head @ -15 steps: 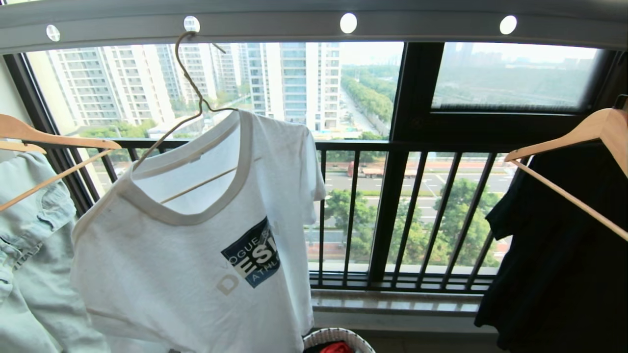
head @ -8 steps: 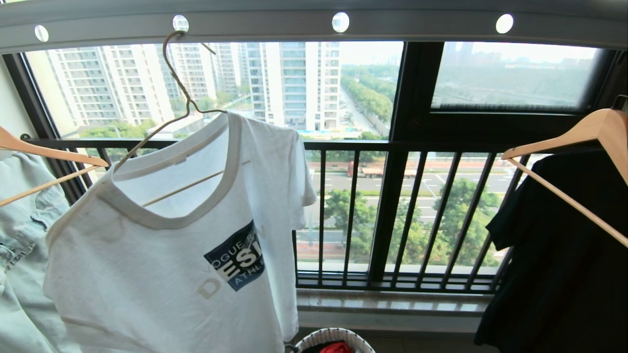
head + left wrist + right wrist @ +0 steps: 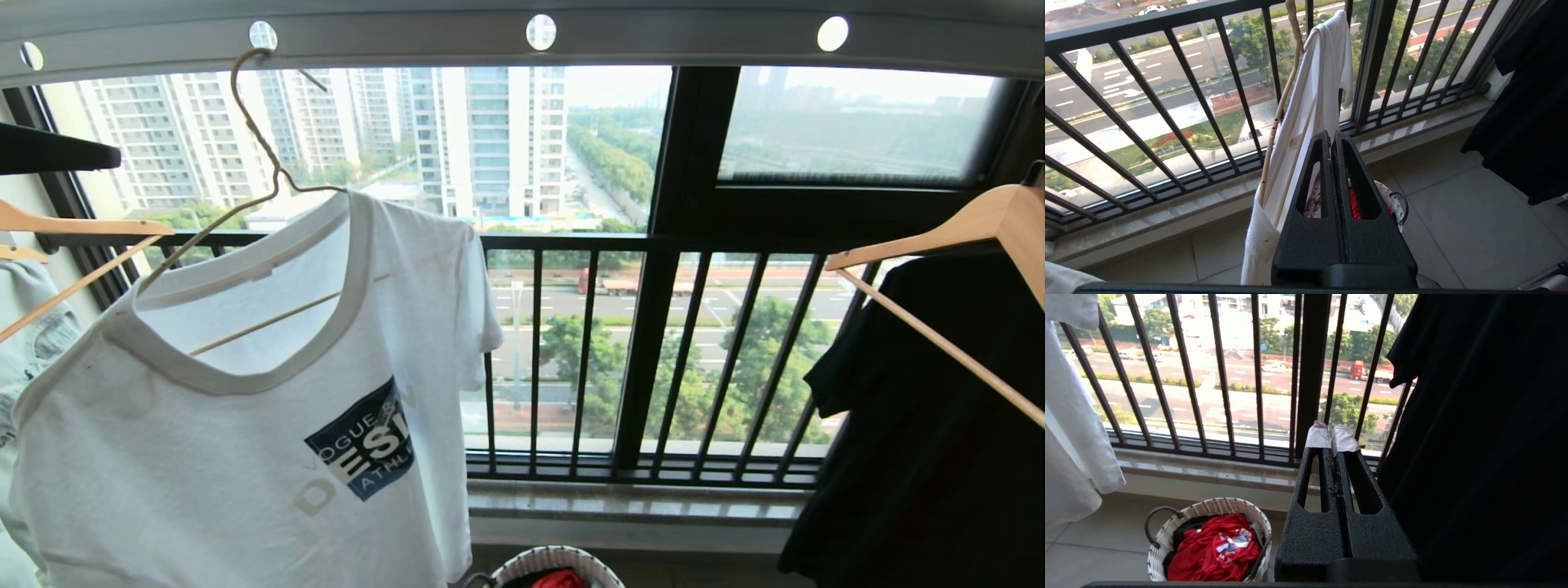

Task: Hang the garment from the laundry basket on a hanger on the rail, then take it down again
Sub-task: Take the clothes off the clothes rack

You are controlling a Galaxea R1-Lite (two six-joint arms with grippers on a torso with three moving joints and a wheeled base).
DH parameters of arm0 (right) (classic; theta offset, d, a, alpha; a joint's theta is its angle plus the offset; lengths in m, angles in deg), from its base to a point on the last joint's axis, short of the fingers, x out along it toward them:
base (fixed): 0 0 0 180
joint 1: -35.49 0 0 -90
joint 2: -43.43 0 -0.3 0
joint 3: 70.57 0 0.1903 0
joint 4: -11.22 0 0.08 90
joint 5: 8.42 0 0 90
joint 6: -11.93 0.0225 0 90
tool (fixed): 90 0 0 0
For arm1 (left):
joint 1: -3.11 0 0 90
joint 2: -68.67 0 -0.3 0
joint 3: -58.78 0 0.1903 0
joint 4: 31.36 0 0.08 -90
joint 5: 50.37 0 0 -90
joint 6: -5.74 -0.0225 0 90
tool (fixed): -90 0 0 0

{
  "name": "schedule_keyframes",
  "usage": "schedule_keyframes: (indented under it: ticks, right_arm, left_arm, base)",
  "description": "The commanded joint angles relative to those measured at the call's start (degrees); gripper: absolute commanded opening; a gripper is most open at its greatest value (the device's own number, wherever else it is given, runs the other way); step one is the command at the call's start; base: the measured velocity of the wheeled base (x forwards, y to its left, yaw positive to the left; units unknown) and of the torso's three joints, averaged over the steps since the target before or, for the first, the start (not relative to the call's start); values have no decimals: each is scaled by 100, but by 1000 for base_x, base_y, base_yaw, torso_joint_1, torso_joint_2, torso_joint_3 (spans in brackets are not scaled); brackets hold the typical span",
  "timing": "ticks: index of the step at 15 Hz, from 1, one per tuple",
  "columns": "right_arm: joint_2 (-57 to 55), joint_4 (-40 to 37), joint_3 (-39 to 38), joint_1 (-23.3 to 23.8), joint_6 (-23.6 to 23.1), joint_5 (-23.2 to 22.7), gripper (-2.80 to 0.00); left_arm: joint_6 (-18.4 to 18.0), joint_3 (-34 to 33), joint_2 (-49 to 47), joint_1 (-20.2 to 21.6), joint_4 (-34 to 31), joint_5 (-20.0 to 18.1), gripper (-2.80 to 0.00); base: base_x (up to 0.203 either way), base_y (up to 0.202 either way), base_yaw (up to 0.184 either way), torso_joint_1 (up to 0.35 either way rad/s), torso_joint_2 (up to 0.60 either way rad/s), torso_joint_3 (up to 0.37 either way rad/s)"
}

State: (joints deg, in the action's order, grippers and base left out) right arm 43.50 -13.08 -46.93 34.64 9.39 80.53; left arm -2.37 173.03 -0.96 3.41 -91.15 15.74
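Head view: the garment (image 3: 245, 425) hangs on the hanger (image 3: 253, 147), whose hook sits in 1 of the round holes of the rail (image 3: 522, 41). So the hanging half looks done, and the take-down half is prob. the step in hand. The left gripper shows here at the upper left edge. A wooden hanger with a pale denim piece (image 3: 33, 327) is close on the shirt's left side; a 2nd wooden hanger (image 3: 939, 237) w/ a black garment (image 3: 939, 425) is well apart on the right. The laundry basket (image 3: 555, 563) peeks in low down.

Left wrist view: the left gripper (image 3: 1331, 136) has its jaws pressed together, holding nothing. The shirt and hanger wire lie just ahead of the jaw tips and a bit to 1 side, seen edge-on; not touching as far as I can tell. Black window railing (image 3: 1167, 102) is beyond the jaws. Next move, I'd judge: spread the jaws, go up for the hanger neck, lift the hook clear of its hole. The denim neighbour could snag.

Right wrist view: the right gripper (image 3: 1336, 439) is also pressed shut, empty, tips wrapped in pale tape. Basket w/ a red garment (image 3: 1212, 547) lies below and to the side of the jaws; black garment just beside them.
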Motion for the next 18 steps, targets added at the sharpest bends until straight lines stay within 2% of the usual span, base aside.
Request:
schedule_keyframes:
  ticks: [1, 6, 13, 15, 16, 18]
  right_arm:
    - [-7, -3, 0, -3, -19, -9, -280]
    - [-7, -22, 4, -3, -27, -18, -280]
    - [-7, -27, 4, -3, -36, -18, -280]
    - [-7, -24, 2, -3, -36, -18, -280]
    - [-7, -25, 8, -3, -36, -18, -280]
    - [-7, -29, 3, -3, -36, -18, -280]
  left_arm:
    - [-247, 292, -478, 432, -304, -607, -280]
    - [-308, 262, -300, 470, -635, -728, -280]
    - [-266, 371, -373, 449, -427, -801, -280]
    - [-224, 336, -369, 283, -427, -794, -280]
    - [-102, 299, -370, 182, -434, -792, 0]
    - [-61, 229, -408, 46, -427, -792, 0]
  base:
    - [0, 0, 0, 0, 0, 0]
    - [0, 0, 0, 0, 0, 0]
    - [0, 0, 0, 0, 0, 0]
    - [0, 0, 0, 0, 0, 0]
    - [0, 0, 0, 0, 0, 0]
    - [0, 0, 0, 0, 0, 0]
